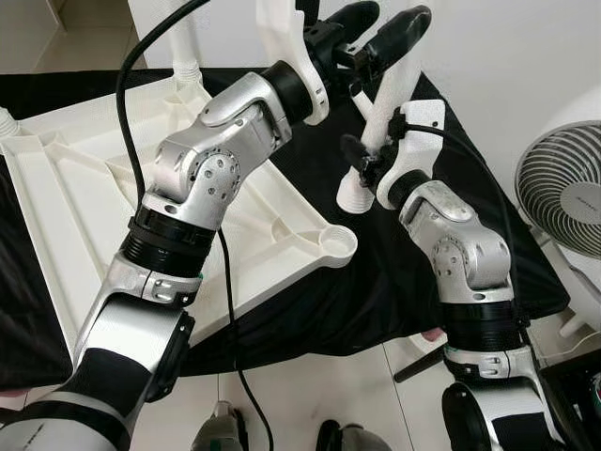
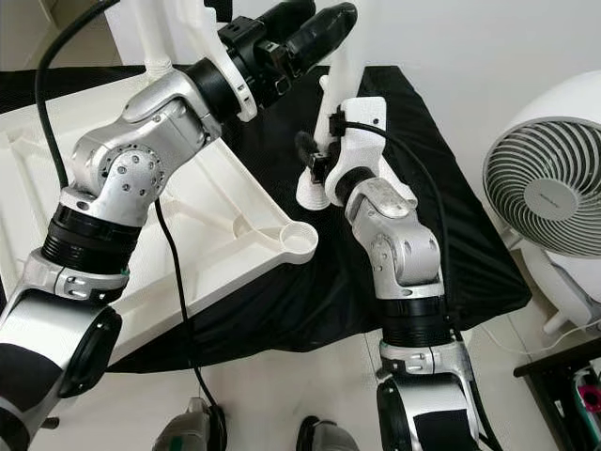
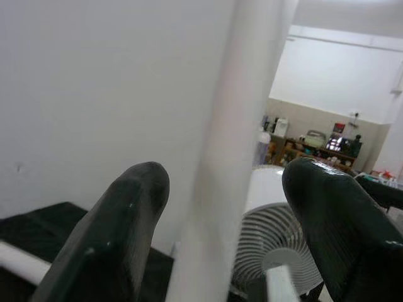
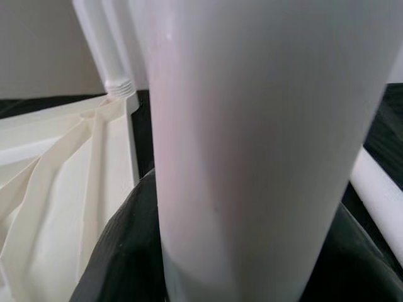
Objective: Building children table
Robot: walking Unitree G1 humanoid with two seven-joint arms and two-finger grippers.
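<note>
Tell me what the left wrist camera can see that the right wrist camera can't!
The left wrist view alone shows a white fan and, far off, shelves with small things, seen between the left pincer fingers standing apart on either side of the leg. The right wrist view alone shows the ribbed underside of the white tabletop, another leg already standing in it, and a loose leg lying on the black cloth. Both show the same white table leg up close.
</note>
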